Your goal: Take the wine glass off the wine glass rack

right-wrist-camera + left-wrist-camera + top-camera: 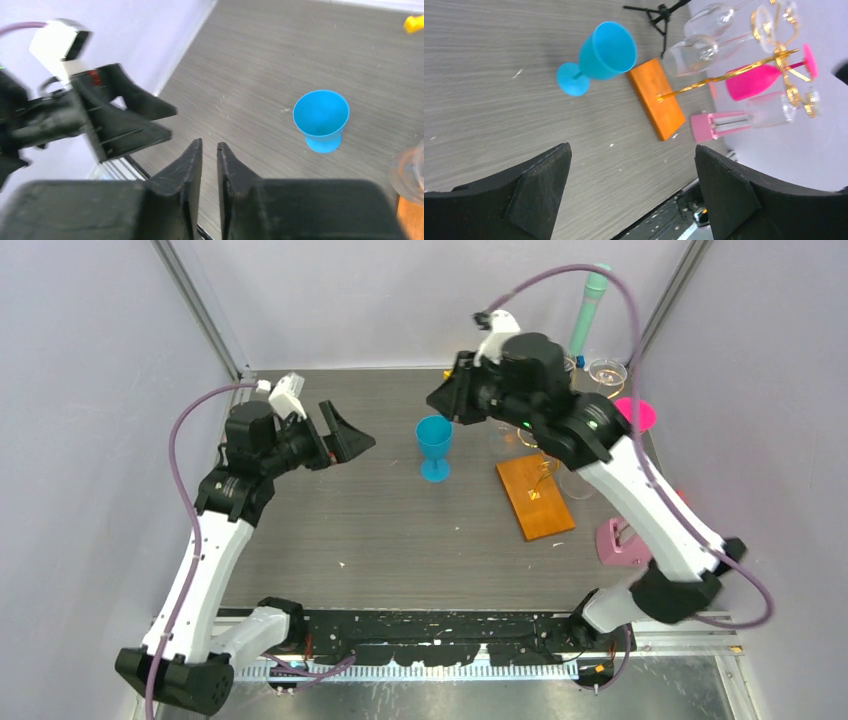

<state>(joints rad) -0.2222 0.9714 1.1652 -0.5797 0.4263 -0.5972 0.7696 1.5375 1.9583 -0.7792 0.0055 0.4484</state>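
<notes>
The wine glass rack stands right of centre, with an orange-brown wooden base (535, 495) and a gold wire stem (724, 77). Clear wine glasses (691, 52) and a pink wine glass (754, 80) hang on its curled arms. A blue goblet (434, 445) stands upright on the table left of the rack, apart from it. My right gripper (443, 397) hovers above and just behind the goblet, its jaws almost together and empty (209, 144). My left gripper (362, 440) is open and empty, left of the goblet (631, 146).
A pink stand (622, 540) sits at the table's right edge, near the rack. A teal cylinder (590, 310) stands at the back right. A small black tripod (661, 15) is behind the rack. Grey walls close in on both sides.
</notes>
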